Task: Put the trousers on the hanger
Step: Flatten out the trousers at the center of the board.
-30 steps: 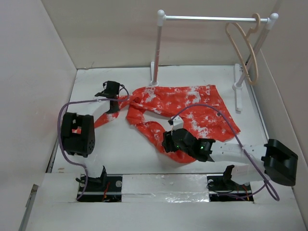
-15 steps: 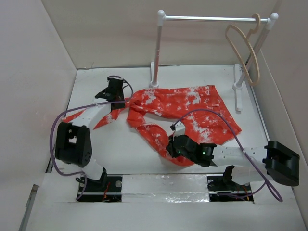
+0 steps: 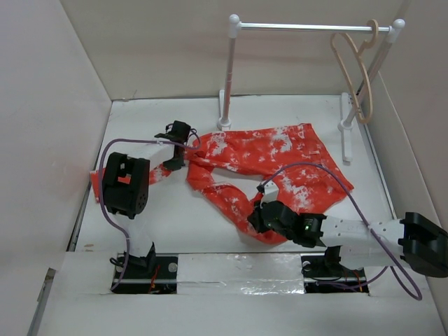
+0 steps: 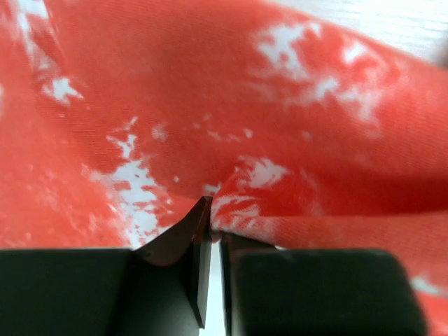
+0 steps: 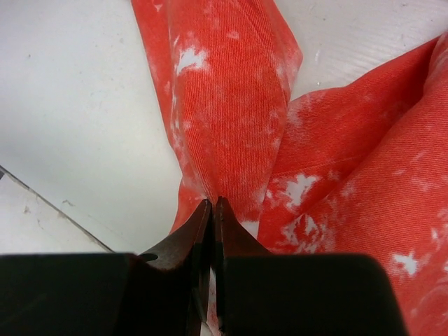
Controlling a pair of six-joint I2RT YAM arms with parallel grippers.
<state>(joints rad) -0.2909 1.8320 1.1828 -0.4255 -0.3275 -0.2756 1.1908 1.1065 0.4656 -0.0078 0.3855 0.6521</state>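
Noting layout from the top view: trousers [image 3: 266,150] lie spread and rumpled on the table [image 3: 161,217], directly in front of the rack [image 3: 308,27], mostly between its two posts. One leg: doubles back from near the rack's left post toward the side away from the rack, forming a curved band. Other leg: trails off to the left beyond that post, partly hidden under the left arm.

Hanger [image 3: 346,70]: hangs by its hook on the rack's rail, at the right end just beside the right post. Dangles tilted, well apart from the cloth below.

Left gripper [image 3: 185,142]: sits low on the cloth, just in front of the rack's left post. Left wrist view of the left gripper [image 4: 212,210]: narrowed to a thin slit, nipping a small pucker of the trousers [image 4: 280,105] at the tips. Creases run out from the pinch.

Right gripper [image 3: 257,220]: rests farther out from the rack than anything else on the cloth, at the outer bend of the doubled-back leg. Right wrist view of the right gripper [image 5: 212,204]: fingers pressed almost together, tips meeting the lower edge of the trousers [image 5: 231,105], with the cloth gathered in to them. Bare table shows on one side of that leg.

Purple cable [image 3: 315,168]: arcs over the cloth in front of the rack's right half.
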